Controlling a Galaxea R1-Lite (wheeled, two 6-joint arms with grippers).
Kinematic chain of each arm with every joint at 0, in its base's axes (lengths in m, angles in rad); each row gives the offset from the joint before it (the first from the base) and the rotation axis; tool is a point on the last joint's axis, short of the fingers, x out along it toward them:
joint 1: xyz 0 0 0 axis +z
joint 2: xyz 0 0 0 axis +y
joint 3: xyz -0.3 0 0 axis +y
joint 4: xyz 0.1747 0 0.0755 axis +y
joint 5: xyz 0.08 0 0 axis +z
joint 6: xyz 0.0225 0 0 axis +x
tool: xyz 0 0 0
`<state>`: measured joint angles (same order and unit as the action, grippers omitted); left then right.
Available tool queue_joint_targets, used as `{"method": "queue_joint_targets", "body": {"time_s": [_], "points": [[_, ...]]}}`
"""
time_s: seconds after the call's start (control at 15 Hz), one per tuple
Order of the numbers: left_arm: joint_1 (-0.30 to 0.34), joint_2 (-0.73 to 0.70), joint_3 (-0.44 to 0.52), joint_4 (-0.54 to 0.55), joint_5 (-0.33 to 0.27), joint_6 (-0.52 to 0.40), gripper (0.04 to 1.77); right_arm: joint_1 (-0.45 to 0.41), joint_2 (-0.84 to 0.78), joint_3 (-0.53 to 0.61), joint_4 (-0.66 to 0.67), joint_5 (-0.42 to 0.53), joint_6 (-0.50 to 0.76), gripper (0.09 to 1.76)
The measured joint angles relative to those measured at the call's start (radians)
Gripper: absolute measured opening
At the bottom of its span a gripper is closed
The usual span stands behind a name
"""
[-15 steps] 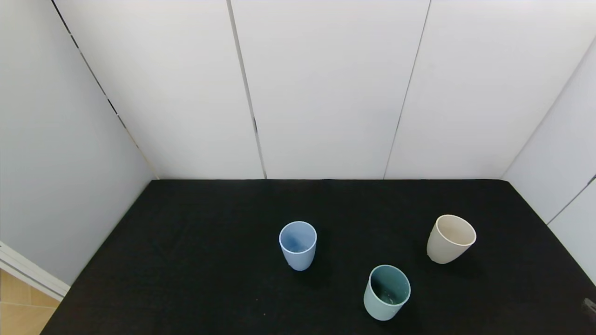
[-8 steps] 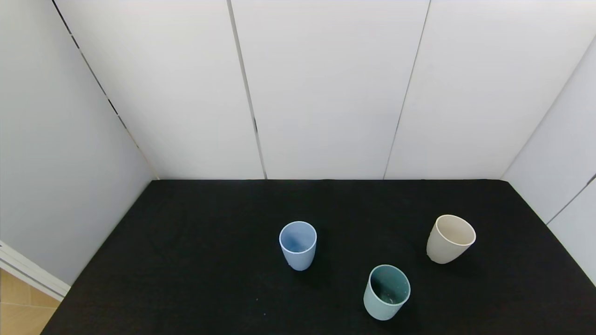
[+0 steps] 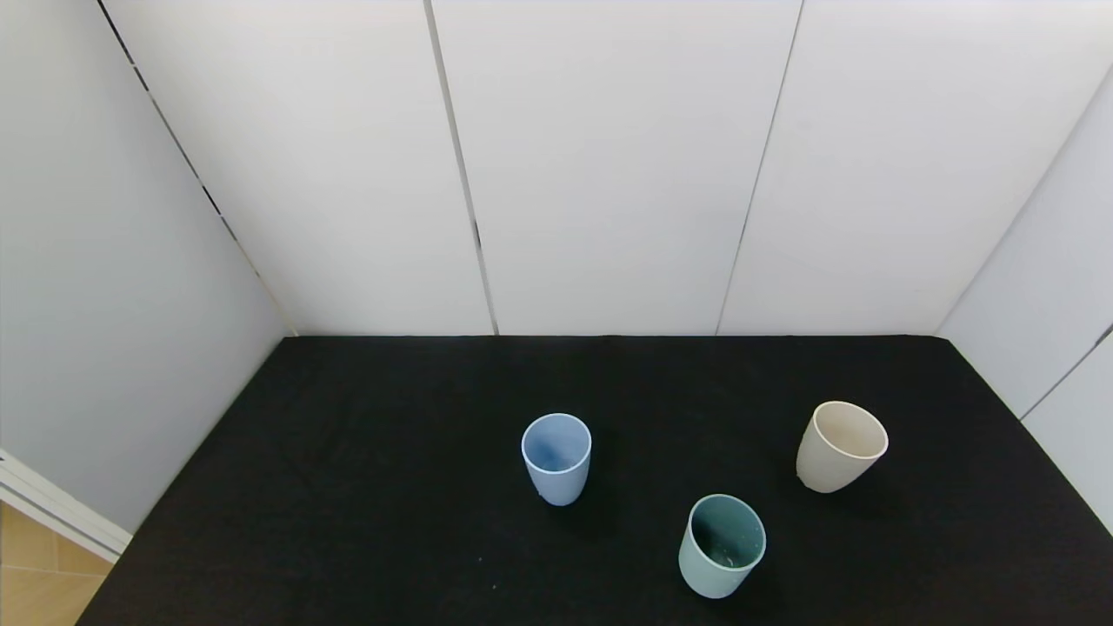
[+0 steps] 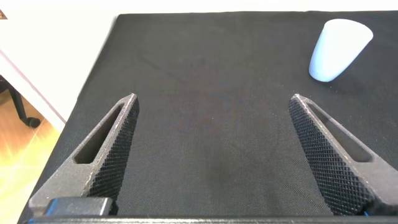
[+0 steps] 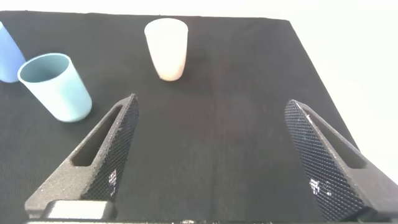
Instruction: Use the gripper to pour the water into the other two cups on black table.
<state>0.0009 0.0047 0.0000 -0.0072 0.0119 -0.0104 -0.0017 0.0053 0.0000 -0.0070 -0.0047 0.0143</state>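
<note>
Three tumblers stand upright on the black table (image 3: 348,452). The light blue cup (image 3: 556,457) is near the middle; it also shows in the left wrist view (image 4: 339,48). The cream-beige cup (image 3: 840,446) stands at the right, also in the right wrist view (image 5: 166,48). The teal-green cup (image 3: 722,545) stands nearest the front, with faint glints of water (image 3: 726,556) at its bottom; it shows in the right wrist view (image 5: 56,86). Neither gripper shows in the head view. My left gripper (image 4: 213,102) is open and empty over bare table. My right gripper (image 5: 211,106) is open and empty, short of the cups.
White panel walls (image 3: 609,174) enclose the table at the back and both sides. At the left, the table edge meets a white panel and wooden floor (image 4: 18,149). The right table edge (image 5: 317,68) borders a white wall.
A small dark part at the head view's lower right edge, seen one second ago, has left the view. The cups have not moved.
</note>
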Motion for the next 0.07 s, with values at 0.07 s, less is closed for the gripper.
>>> {"method": "queue_joint_targets", "body": {"time_s": [0.07], "points": [[0.000, 0.000, 0.000, 0.000, 0.000, 0.000, 1.72, 0.000, -0.003, 0.000, 0.000, 0.000, 0.001, 1.70]]}}
